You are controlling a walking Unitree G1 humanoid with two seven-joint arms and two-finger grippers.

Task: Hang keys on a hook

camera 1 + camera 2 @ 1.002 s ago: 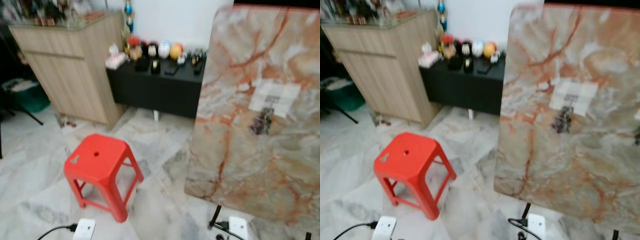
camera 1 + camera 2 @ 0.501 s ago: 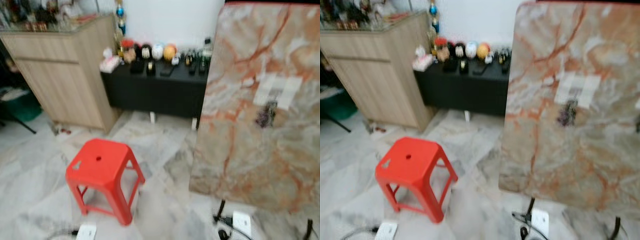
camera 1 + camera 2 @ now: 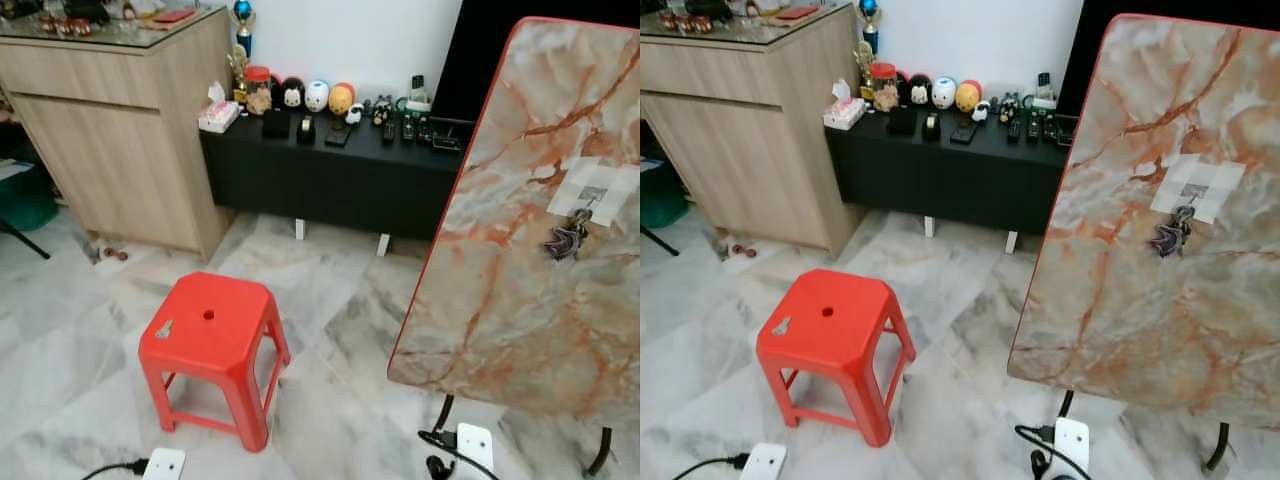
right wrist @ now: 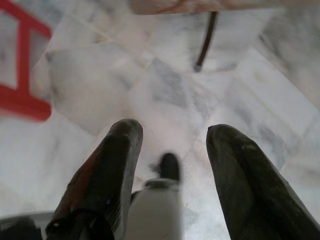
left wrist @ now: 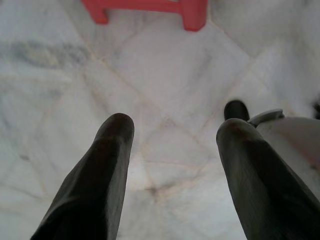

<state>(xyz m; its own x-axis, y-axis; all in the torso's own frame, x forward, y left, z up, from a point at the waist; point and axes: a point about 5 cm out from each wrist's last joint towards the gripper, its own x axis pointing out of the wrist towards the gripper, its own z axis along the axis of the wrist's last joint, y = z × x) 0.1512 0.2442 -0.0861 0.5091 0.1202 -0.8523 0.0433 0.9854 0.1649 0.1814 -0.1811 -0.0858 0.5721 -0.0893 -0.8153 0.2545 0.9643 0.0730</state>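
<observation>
- Keys [image 3: 163, 328]: I see one small silvery key lying flat on the top of the red stool [image 3: 215, 335], near the corner on my left, beside the round hole in the middle of the seat.
- A second, dark bunch of keys [image 3: 567, 238] already hangs on a hook [image 3: 592, 197] on the tilted marble-patterned board [image 3: 520, 260]; the hook sits on pale tape patches [image 3: 1196, 187] in the board's upper part.
- That board has a red edge and stands on thin dark legs [image 3: 441, 412] to my right, well apart from the stool.
- My left pincer [image 5: 172, 135] hangs idle above the marble floor [image 3: 330, 300], its two black fingers [image 5: 97, 175] spread apart and holding nothing; a red stool foot shows at the far edge of that wrist view.
- My right pincer [image 4: 170, 137] likewise points at the floor, fingers [image 4: 107, 172] apart and empty, with one dark board leg and part of the red stool frame beyond it.
- The white boxes [image 3: 472, 445] with black cables are parts of my own two grippers, one below the board, another [image 3: 163, 464] near the stool.
- Behind the stool stands a low black counter [image 3: 330, 175] against the white wall, carrying round figurines [image 3: 316, 96], a tissue box [image 3: 212, 116], a jar and several remotes.
- On my left a light wooden cabinet [image 3: 120, 150] with a glass top stands beside the black counter.
</observation>
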